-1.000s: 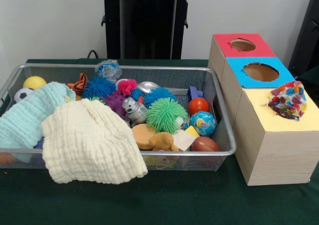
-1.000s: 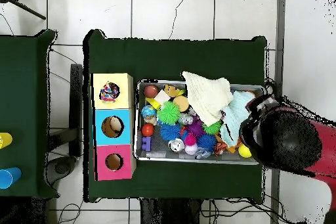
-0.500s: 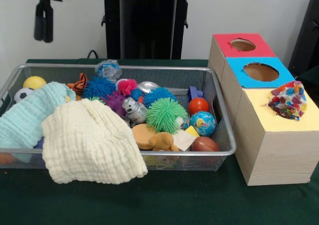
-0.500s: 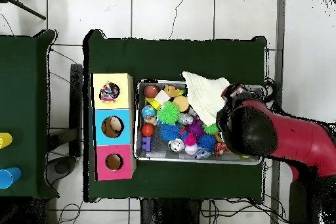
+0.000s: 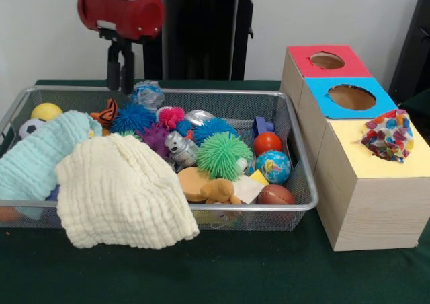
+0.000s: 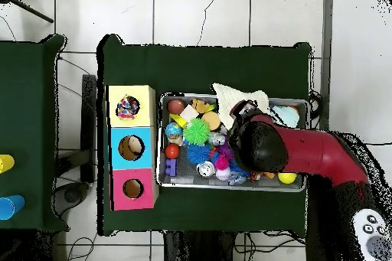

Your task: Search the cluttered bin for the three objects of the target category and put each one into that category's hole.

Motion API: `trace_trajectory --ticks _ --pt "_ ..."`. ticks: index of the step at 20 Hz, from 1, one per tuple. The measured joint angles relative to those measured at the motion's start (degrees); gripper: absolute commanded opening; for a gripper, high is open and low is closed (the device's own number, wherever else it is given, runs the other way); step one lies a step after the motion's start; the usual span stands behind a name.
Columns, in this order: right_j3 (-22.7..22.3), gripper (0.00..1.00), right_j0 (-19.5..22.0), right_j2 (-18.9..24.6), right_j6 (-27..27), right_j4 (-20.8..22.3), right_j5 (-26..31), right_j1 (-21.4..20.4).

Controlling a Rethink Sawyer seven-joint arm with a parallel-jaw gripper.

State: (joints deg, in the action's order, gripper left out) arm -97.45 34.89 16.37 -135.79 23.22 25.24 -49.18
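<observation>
Hanging with its fingers pressed together, the gripper (image 5: 120,82) sits above the bin's (image 5: 299,157) front part. The cream cloth lies below; the holes (image 5: 351,97) stand well apart.

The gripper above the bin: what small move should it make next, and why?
Probably lower straight down a little. The gripper hangs empty above the bin's front part, over the cream cloth, touching nothing. Its jaws look nearly closed, so opening them first seems wise.
</observation>
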Motion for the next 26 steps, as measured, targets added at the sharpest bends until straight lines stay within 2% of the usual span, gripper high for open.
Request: trace_trajectory --ticks 12,26 --pt "-2.2 1.0 -3.23 -2.29 0.0 -0.42 -0.01 1.57" --pt "-3.42 1.0 -2.64 -8.56 0.0 -0.62 -0.02 3.05"
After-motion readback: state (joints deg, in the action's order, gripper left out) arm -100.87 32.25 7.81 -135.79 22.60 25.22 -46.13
